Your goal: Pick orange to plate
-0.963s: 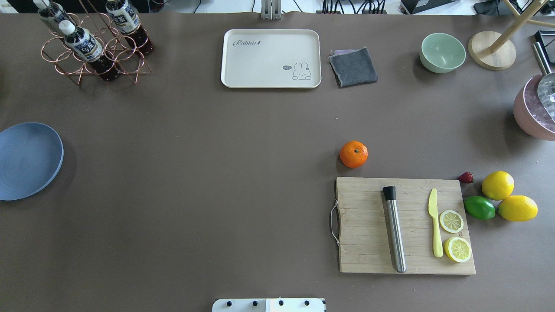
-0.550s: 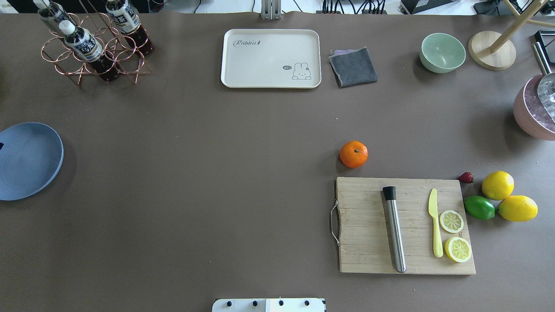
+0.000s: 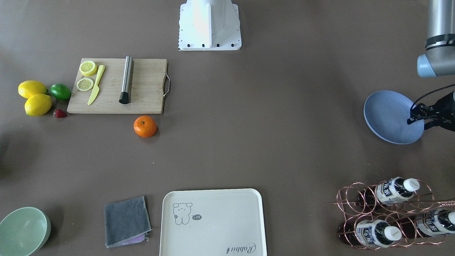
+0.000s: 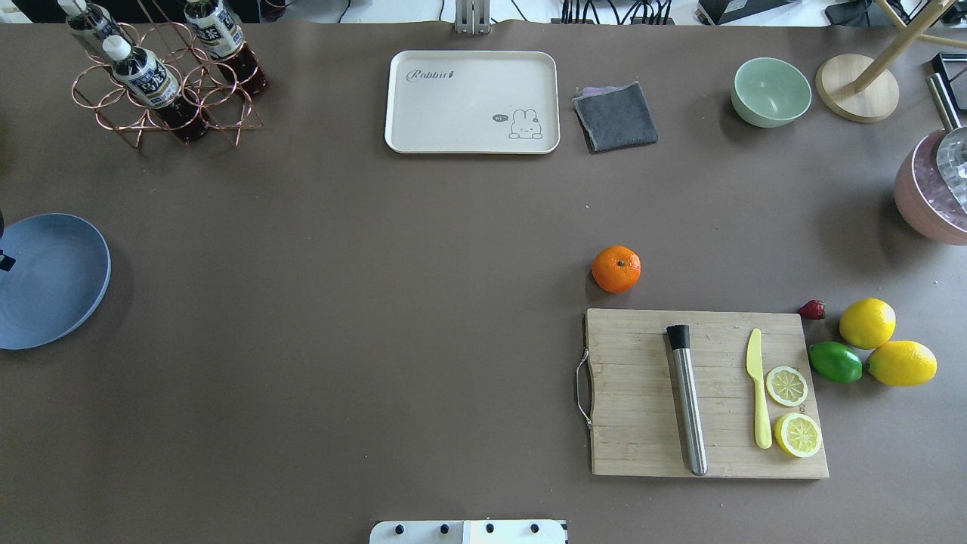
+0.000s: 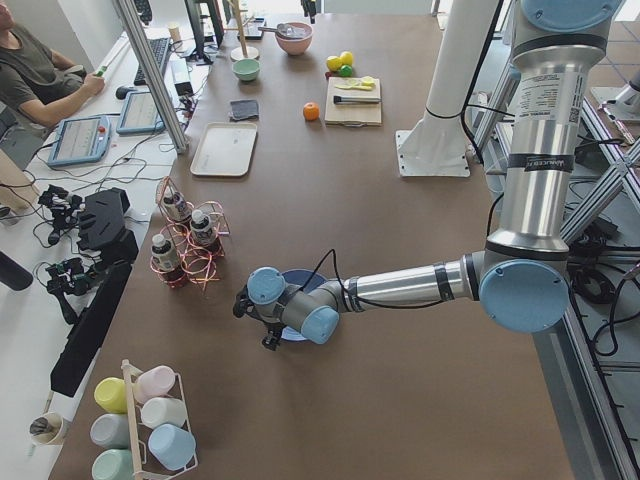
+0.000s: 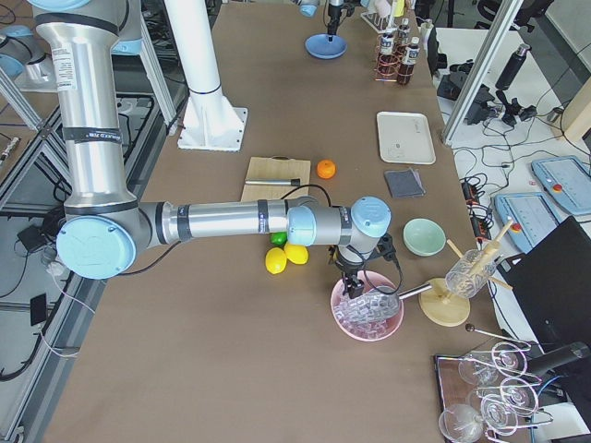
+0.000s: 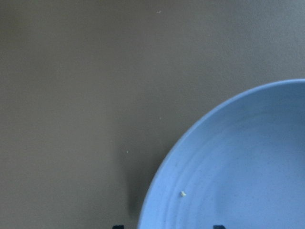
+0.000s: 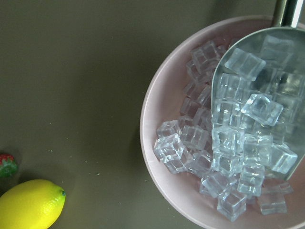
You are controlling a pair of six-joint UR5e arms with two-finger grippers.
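Observation:
The orange (image 4: 616, 268) sits on the brown table just beyond the far left corner of the cutting board, also seen as the orange (image 3: 145, 126). The blue plate (image 4: 53, 279) lies at the table's left edge, far from the fruit. My left gripper (image 3: 412, 114) hovers over the plate (image 3: 387, 117) near its outer rim, open and holding nothing. Its fingertips (image 7: 117, 226) peek in at the bottom of the wrist view above the plate (image 7: 238, 167). My right gripper (image 6: 351, 277) hangs over a pink bowl of ice; it is wide open.
A wooden cutting board (image 4: 634, 393) carries a steel muddler, a yellow knife and lemon slices. Two lemons, a lime (image 4: 835, 362) and a strawberry lie to its right. At the back stand a cream tray (image 4: 472, 102), grey cloth, mint bowl (image 4: 770, 91) and bottle rack (image 4: 162, 83).
A black tip of my left gripper has edged into the overhead view at the left border, over the plate. The orange and everything else stay put.

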